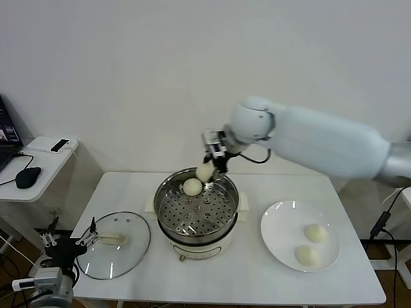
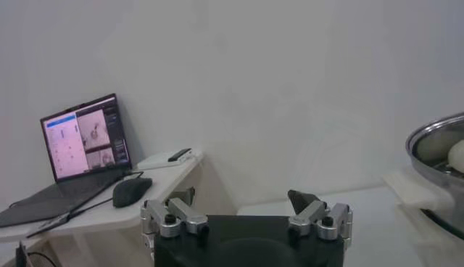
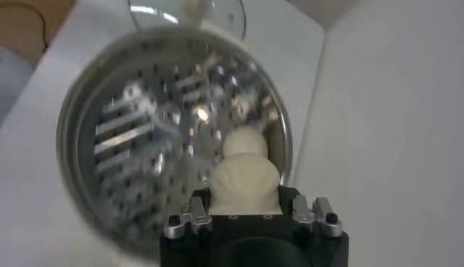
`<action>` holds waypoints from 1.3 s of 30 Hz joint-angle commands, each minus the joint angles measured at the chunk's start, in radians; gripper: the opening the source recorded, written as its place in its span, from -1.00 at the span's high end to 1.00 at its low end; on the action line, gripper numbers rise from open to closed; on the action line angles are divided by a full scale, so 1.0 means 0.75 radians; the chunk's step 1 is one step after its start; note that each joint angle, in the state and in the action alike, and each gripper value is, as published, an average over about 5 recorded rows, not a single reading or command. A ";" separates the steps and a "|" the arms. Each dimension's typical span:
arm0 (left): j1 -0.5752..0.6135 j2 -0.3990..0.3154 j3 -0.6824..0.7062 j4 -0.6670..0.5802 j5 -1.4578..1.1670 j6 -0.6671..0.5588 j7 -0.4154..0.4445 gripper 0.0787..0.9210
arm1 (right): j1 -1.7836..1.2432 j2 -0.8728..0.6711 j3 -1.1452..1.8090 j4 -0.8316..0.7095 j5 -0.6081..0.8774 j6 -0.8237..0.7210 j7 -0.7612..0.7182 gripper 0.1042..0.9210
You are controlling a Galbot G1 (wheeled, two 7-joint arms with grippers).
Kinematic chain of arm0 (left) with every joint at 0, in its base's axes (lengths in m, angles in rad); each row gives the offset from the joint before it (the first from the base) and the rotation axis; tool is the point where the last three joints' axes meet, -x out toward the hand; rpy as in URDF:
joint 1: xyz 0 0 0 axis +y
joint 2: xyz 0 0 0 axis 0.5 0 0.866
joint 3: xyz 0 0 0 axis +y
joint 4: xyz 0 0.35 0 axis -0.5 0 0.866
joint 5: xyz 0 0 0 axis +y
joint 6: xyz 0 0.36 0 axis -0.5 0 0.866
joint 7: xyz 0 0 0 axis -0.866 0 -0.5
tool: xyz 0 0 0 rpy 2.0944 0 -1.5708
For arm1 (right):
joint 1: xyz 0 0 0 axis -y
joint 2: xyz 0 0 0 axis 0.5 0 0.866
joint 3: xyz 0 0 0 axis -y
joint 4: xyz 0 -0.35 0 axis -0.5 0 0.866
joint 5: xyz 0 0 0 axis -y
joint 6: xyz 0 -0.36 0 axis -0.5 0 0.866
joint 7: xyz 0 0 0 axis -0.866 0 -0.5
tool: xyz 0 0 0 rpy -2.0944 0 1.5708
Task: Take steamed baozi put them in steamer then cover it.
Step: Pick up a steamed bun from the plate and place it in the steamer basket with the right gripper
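The steel steamer (image 1: pixel 167 221) stands mid-table on its cream base, with one baozi (image 1: pixel 192 187) lying on the perforated tray at the back. My right gripper (image 1: pixel 207 171) hangs over the steamer's far rim, shut on a second baozi (image 3: pixel 244 183). The wrist view looks down past this held bun onto the tray (image 3: pixel 138 145) and the bun (image 3: pixel 245 141) lying there. Two more baozi (image 1: pixel 315 232) (image 1: pixel 307 255) rest on the white plate (image 1: pixel 277 224) to the right. The glass cover (image 1: pixel 135 247) lies flat on the table left of the steamer. My left gripper (image 1: pixel 69 239) waits open at the table's front-left corner.
A side table (image 1: pixel 38 168) at the far left carries a laptop (image 2: pixel 80 138), a black mouse (image 1: pixel 27 176) and a small remote (image 1: pixel 60 145). A white wall stands behind the table. The steamer's rim (image 2: pixel 435 141) shows at the edge of the left wrist view.
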 commanded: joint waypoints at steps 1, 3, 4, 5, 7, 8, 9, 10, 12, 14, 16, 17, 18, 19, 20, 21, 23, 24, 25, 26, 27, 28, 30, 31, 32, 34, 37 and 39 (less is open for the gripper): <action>-0.003 -0.008 -0.004 0.010 -0.001 -0.002 0.002 -0.77 | -0.081 0.206 -0.066 -0.091 0.119 -0.120 0.077 -0.18; -0.008 -0.011 -0.003 0.013 -0.002 -0.003 0.002 -0.77 | -0.097 0.207 -0.079 -0.099 0.106 -0.127 0.085 -0.18; -0.010 -0.013 -0.003 0.015 -0.002 -0.003 0.003 -0.77 | -0.105 0.208 -0.083 -0.106 0.097 -0.129 0.087 -0.18; -0.012 -0.015 -0.002 0.017 -0.003 -0.003 0.003 -0.77 | -0.113 0.210 -0.085 -0.114 0.085 -0.129 0.089 -0.18; -0.015 -0.016 -0.001 0.020 -0.003 -0.003 0.003 -0.77 | -0.125 0.214 -0.088 -0.134 0.069 -0.127 0.093 -0.18; -0.016 -0.017 0.000 0.021 -0.003 -0.004 0.003 -0.77 | -0.131 0.217 -0.089 -0.144 0.065 -0.125 0.096 -0.18; -0.016 -0.017 0.000 0.021 -0.003 -0.004 0.003 -0.77 | -0.136 0.220 -0.088 -0.154 0.062 -0.123 0.099 -0.18; -0.016 -0.017 0.000 0.021 -0.003 -0.004 0.003 -0.77 | -0.140 0.224 -0.088 -0.164 0.063 -0.122 0.102 -0.18; -0.016 -0.017 -0.001 0.021 -0.004 -0.005 0.003 -0.77 | -0.148 0.232 -0.084 -0.180 0.065 -0.121 0.107 -0.18; -0.015 -0.017 -0.003 0.022 -0.004 -0.006 0.003 -0.77 | -0.156 0.241 -0.081 -0.191 0.065 -0.122 0.109 -0.18; -0.013 -0.016 -0.004 0.023 -0.005 -0.007 0.003 -0.77 | -0.166 0.250 -0.080 -0.200 0.062 -0.122 0.112 -0.18; -0.013 -0.016 -0.005 0.023 -0.005 -0.007 0.003 -0.77 | -0.169 0.254 -0.080 -0.204 0.058 -0.121 0.114 -0.18; -0.013 -0.016 -0.006 0.022 -0.005 -0.007 0.003 -0.77 | -0.173 0.258 -0.080 -0.209 0.054 -0.120 0.115 -0.18; -0.013 -0.015 -0.006 0.022 -0.006 -0.007 0.003 -0.77 | -0.176 0.263 -0.080 -0.215 0.050 -0.119 0.117 -0.18; -0.013 -0.015 -0.007 0.021 -0.006 -0.007 0.003 -0.77 | -0.178 0.267 -0.080 -0.220 0.048 -0.118 0.118 -0.18; -0.014 -0.016 -0.007 0.020 -0.006 -0.007 0.003 -0.77 | -0.180 0.273 -0.079 -0.228 0.046 -0.116 0.120 -0.18; -0.014 -0.017 -0.008 0.019 -0.007 -0.007 0.003 -0.77 | -0.186 0.285 -0.075 -0.244 0.044 -0.113 0.125 -0.18; -0.015 -0.017 -0.008 0.019 -0.007 -0.007 0.003 -0.77 | -0.189 0.291 -0.071 -0.253 0.044 -0.112 0.128 -0.18; -0.015 -0.018 -0.008 0.020 -0.007 -0.008 0.003 -0.77 | -0.192 0.297 -0.068 -0.263 0.043 -0.112 0.130 -0.18; -0.015 -0.018 -0.008 0.021 -0.007 -0.008 0.003 -0.77 | -0.195 0.302 -0.065 -0.270 0.042 -0.112 0.132 -0.18; -0.015 -0.019 -0.007 0.022 -0.008 -0.008 0.003 -0.77 | -0.197 0.305 -0.063 -0.277 0.040 -0.111 0.132 -0.18; -0.015 -0.019 -0.007 0.022 -0.008 -0.008 0.002 -0.77 | -0.199 0.308 -0.062 -0.282 0.037 -0.110 0.129 -0.18; -0.016 -0.019 -0.007 0.020 -0.009 -0.008 0.002 -0.77 | -0.202 0.311 -0.059 -0.290 0.029 -0.106 0.124 -0.19; -0.016 -0.019 -0.007 0.019 -0.009 -0.008 0.002 -0.77 | -0.204 0.312 -0.054 -0.293 0.024 -0.104 0.120 -0.22; -0.016 -0.019 -0.007 0.019 -0.010 -0.007 0.002 -0.77 | -0.205 0.313 -0.048 -0.295 0.020 -0.102 0.116 -0.25; -0.016 -0.018 -0.006 0.018 -0.010 -0.007 0.002 -0.77 | -0.203 0.309 -0.037 -0.294 0.015 -0.100 0.104 -0.38; -0.016 -0.018 -0.005 0.015 -0.009 -0.006 0.002 -0.77 | -0.174 0.284 -0.035 -0.262 0.006 -0.096 0.067 -0.58; -0.015 -0.018 -0.005 0.012 -0.009 -0.005 0.002 -0.77 | -0.137 0.249 -0.036 -0.223 -0.002 -0.086 0.029 -0.68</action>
